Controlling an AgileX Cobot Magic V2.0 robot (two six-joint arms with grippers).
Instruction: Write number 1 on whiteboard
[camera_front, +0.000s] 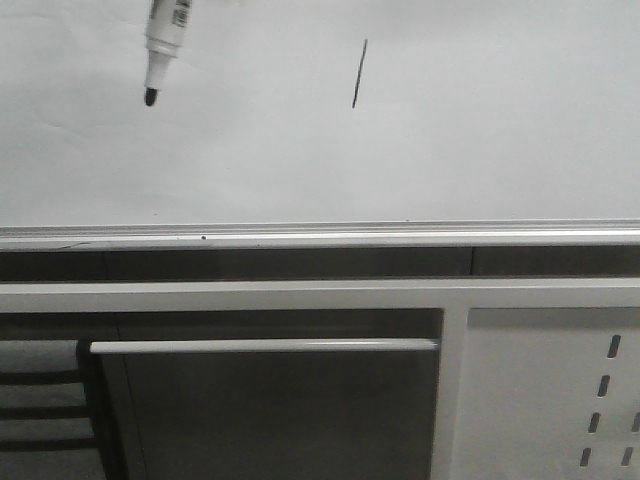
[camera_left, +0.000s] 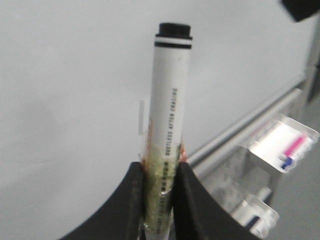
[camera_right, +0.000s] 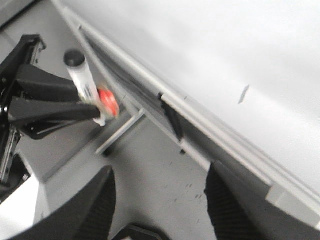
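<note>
Black curved fingers (camera_left: 192, 210) — smooth, matte

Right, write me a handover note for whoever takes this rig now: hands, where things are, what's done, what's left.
Left hand: shut on the marker, cap off, tip lifted clear of the whiteboard in the front view.
Right hand: open, empty, held back from the board.
Number 1: a thin, slightly slanted black stroke on the board, to the right of the marker tip in the front view.
Done: the stroke is drawn and looks complete.
Left: probably only to pull the marker back and park it. No cap shows in these views.
</note>
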